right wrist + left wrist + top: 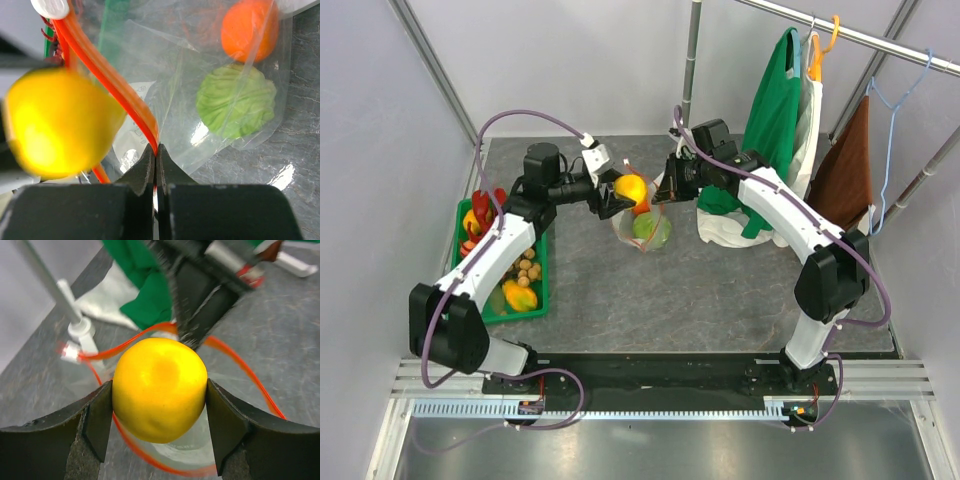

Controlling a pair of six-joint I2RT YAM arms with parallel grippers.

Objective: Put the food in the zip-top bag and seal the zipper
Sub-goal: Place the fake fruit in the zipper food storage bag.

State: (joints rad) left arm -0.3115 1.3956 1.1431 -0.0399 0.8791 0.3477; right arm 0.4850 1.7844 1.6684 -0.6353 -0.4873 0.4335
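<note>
My left gripper is shut on a yellow mango-like fruit, holding it over the open mouth of the clear zip-top bag. My right gripper is shut on the bag's red-orange zipper, holding the mouth up. Inside the bag lie a pale green cabbage and an orange fruit. The yellow fruit also shows blurred in the right wrist view. More toy food lies in the green tray: tan-brown balls, another mango and a red piece.
A metal stand pole rises behind the bag. Green and white cloth lies on the table under the right arm. Garments hang on a rail at the back right.
</note>
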